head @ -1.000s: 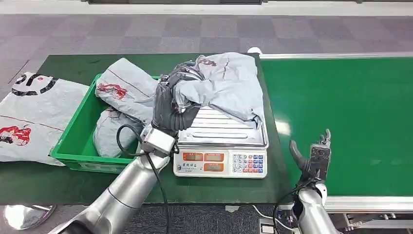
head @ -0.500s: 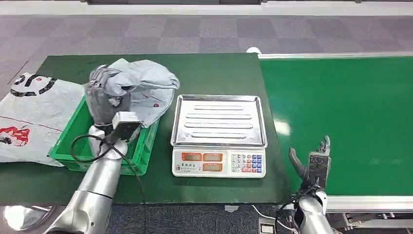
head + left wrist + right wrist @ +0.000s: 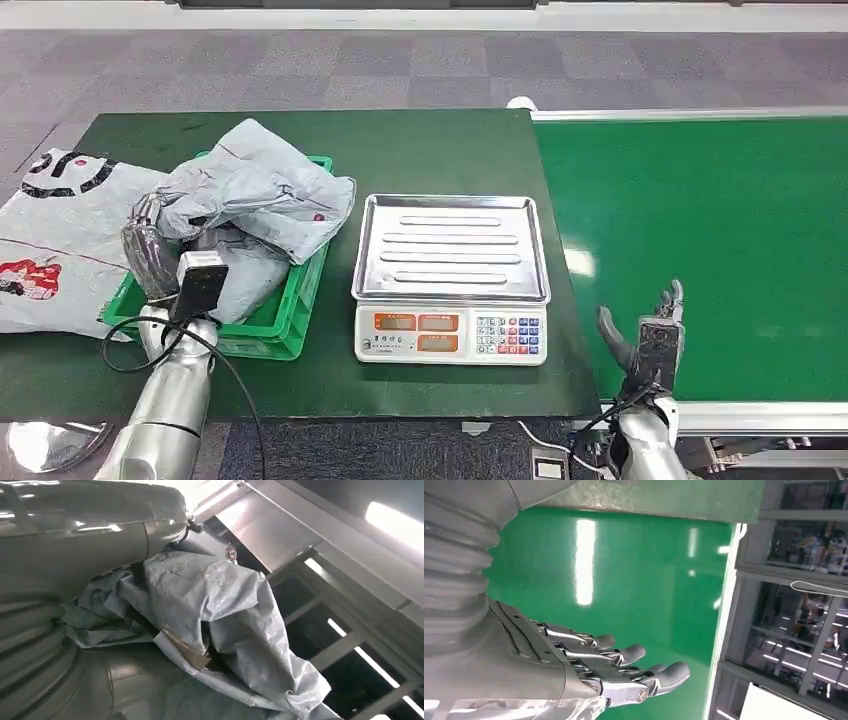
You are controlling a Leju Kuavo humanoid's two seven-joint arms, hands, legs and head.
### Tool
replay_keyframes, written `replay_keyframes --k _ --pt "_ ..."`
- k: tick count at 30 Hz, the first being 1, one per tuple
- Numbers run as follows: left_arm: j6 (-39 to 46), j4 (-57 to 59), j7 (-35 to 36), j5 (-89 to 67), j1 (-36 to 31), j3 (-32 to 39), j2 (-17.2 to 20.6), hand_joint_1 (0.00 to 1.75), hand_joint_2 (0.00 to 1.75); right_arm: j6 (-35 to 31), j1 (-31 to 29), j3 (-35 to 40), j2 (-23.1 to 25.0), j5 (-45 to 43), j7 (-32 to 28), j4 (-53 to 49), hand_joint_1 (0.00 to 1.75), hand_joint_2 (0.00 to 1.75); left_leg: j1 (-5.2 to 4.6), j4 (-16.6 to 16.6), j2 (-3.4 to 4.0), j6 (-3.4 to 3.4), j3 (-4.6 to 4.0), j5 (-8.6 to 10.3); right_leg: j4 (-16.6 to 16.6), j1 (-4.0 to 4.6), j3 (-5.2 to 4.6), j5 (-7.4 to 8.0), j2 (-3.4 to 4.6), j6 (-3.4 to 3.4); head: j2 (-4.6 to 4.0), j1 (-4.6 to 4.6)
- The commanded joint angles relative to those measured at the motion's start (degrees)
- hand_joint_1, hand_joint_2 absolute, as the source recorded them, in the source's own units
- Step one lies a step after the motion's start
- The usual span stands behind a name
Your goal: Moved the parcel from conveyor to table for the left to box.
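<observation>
My left hand point(image 3: 152, 252) grips a crumpled grey parcel point(image 3: 262, 196) over the green box point(image 3: 300, 298) at the table's left. The parcel lies across the box, on top of other grey parcels inside it. In the left wrist view the same grey parcel point(image 3: 220, 610) is bunched up close against the hand point(image 3: 75, 535). My right hand point(image 3: 648, 335) stands open with fingers upright at the near edge of the green conveyor point(image 3: 700, 230), holding nothing. The right wrist view shows its fingers point(image 3: 624, 665) spread above the belt point(image 3: 634, 570).
A silver weighing scale point(image 3: 450, 270) with a bare tray sits between the box and the conveyor. A flat white and grey bag point(image 3: 60, 240) lies at the table's far left edge. Dark green table point(image 3: 420, 140) stretches behind the scale.
My left hand has carried the grey parcel off the scale, leftward over the green box, then lower onto it. The scale tray is now bare. The right hand sank slightly.
</observation>
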Motion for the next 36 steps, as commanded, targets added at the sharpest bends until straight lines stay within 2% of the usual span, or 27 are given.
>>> replay_keyframes --k 1,4,6,9,11,12,16,18,19,20,22,30,31,36 --pt "0.0 2.9 -2.8 0.2 -0.5 3.0 0.7 1.75 1.75 0.2 -0.6 -2.3 0.6 0.0 0.1 0.2 0.0 1.75 0.02 -0.1 0.05 -0.01 0.13 -0.03 -0.1 0.02 0.11 -0.01 0.05 -0.04 0.0 0.0" --pt "0.0 3.6 -2.8 1.7 0.7 4.1 0.9 1.75 1.75 0.6 -0.2 -2.9 0.9 0.6 0.1 -0.4 0.0 1.75 0.04 -0.1 0.09 -0.02 0.27 -0.04 -0.2 0.06 0.26 -0.01 0.08 -0.07 0.0 0.0" --pt "0.0 2.6 -2.8 4.7 3.7 6.4 1.2 1.75 1.75 1.3 0.3 -3.7 1.2 1.2 0.1 -1.0 0.0 1.75 0.0 -0.1 0.13 -0.02 0.27 -0.05 -0.1 0.02 0.22 -0.02 0.12 -0.05 0.0 0.0" --pt "0.0 1.6 -2.8 9.8 8.1 5.7 3.0 1.75 1.75 1.7 0.6 -4.2 1.1 1.7 0.1 -1.2 0.0 1.75 -0.01 -0.3 0.35 -0.03 0.53 -0.1 -0.3 0.01 0.41 0.0 0.35 -0.08 0.0 0.0" --pt "-0.3 -0.5 -2.8 14.8 11.0 2.7 4.5 1.75 1.75 1.8 0.6 -4.2 0.7 1.7 0.1 -1.0 0.0 1.75 0.0 -0.4 0.45 -0.03 0.63 -0.13 -0.3 0.01 0.48 0.0 0.46 -0.09 0.0 0.0" --pt "-1.3 -1.7 -2.8 18.3 11.9 1.8 5.0 1.75 1.75 1.8 0.5 -4.2 0.6 1.6 0.1 -1.0 0.0 1.75 -0.04 -0.2 0.34 -0.07 0.39 -0.15 -0.1 -0.03 0.25 -0.03 0.37 -0.06 0.0 0.0" --pt "-2.6 -8.9 -2.8 24.3 13.6 0.7 4.8 1.75 1.75 1.4 0.8 -3.5 0.0 0.8 0.1 -1.0 0.0 1.75 0.06 -0.1 0.32 -0.11 0.41 -0.24 -0.2 0.08 0.28 -0.12 0.35 -0.13 0.0 0.0" --pt "-2.5 -9.4 -2.8 24.2 13.0 -0.2 4.6 1.43 1.75 1.1 0.9 -3.1 -0.1 0.4 0.1 -1.1 0.0 1.75 0.07 0.0 0.15 -0.11 0.2 -0.17 -0.1 0.1 0.12 -0.15 0.16 -0.11 0.0 0.0" --pt "-2.5 -9.4 -2.8 24.2 13.0 -0.2 4.6 1.43 1.75 1.1 0.9 -3.1 -0.1 0.4 0.1 -1.1 0.0 1.75 0.09 0.0 0.11 -0.11 0.26 -0.19 -0.1 0.13 0.2 -0.19 0.11 -0.12 0.0 0.0" --pt "-5.4 -11.4 -2.8 27.3 12.0 0.8 3.2 0.0 1.75 1.0 0.7 -2.6 -0.2 0.1 0.1 -1.4 0.0 1.75 0.1 -0.1 0.06 -0.1 0.33 -0.2 -0.1 0.14 0.28 -0.22 0.06 -0.12 0.0 0.0" --pt "-5.0 -10.3 -2.8 26.5 11.3 0.7 3.0 0.0 1.75 0.5 0.0 -2.2 -0.3 -0.1 0.1 -0.7 0.0 1.75 0.07 0.0 0.03 -0.08 0.1 -0.14 0.0 0.09 0.08 -0.17 0.0 -0.09 0.0 0.0" --pt "-5.0 -9.4 -2.8 26.5 10.1 0.7 2.7 0.0 1.75 0.3 -1.2 -2.1 -0.2 -0.2 0.1 0.7 0.0 1.75 0.07 -0.1 0.06 -0.08 0.24 -0.14 -0.1 0.09 0.21 -0.15 0.04 -0.12 0.0 0.0" --pt "-5.1 -9.5 -2.8 26.7 10.1 0.9 2.7 0.0 0.0 0.2 -1.4 -2.0 -0.3 -0.3 0.1 0.9 0.0 1.75 0.03 0.0 0.07 -0.07 0.13 -0.11 0.0 0.05 0.08 -0.13 0.05 -0.1 0.0 0.0" --pt "-7.4 -12.7 -2.8 27.3 10.9 2.6 2.1 0.0 0.0 -0.5 -1.6 -1.1 -0.7 -1.1 0.1 1.2 0.0 1.75 0.05 0.0 0.11 -0.09 0.18 -0.13 -0.1 0.07 0.12 -0.12 0.09 -0.11 0.0 0.0"
